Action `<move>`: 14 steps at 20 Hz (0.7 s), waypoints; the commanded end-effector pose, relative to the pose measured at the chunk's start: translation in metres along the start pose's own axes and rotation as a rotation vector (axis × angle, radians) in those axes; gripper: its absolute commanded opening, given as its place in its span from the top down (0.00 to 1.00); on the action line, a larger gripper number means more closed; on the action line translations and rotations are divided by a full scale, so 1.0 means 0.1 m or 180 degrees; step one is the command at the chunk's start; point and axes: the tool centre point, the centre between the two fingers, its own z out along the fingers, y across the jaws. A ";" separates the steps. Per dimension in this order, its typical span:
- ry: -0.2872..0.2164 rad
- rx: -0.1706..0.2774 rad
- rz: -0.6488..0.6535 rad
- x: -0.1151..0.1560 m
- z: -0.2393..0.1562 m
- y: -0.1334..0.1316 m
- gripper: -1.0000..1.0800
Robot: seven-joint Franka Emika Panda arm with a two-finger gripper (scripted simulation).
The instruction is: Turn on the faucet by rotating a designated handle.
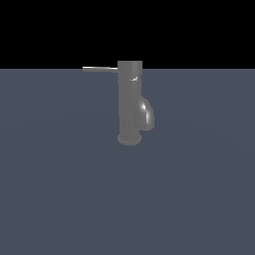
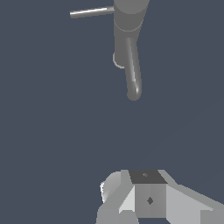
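The flat grey-blue table (image 1: 60,199) carries the faucet (image 1: 129,104), upright toward its far edge. Its thin handle (image 1: 99,69) juts sideways from the top cap toward the exterior view's left. The pincer (image 2: 148,199) hangs well apart from it; whether spread or pressed together I cannot tell.

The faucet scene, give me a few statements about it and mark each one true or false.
1. The faucet stands upright on its flared base. True.
2. The handle sticks out toward the exterior view's right. False: it points to the exterior view's left.
3. The spout curves downward, on the side opposite the handle. True.
4. The gripper is clamped on the handle. False: in the wrist view it sits well apart from the faucet, touching nothing.
5. The robot arm shows in the exterior view. False: only the faucet on the grey surface appears there.
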 end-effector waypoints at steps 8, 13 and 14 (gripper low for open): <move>0.0018 0.0006 0.0085 0.08 -0.02 -0.02 1.00; 0.0020 0.0006 0.0094 0.09 -0.02 -0.02 1.00; 0.0019 0.0009 0.0100 0.09 -0.02 -0.02 1.00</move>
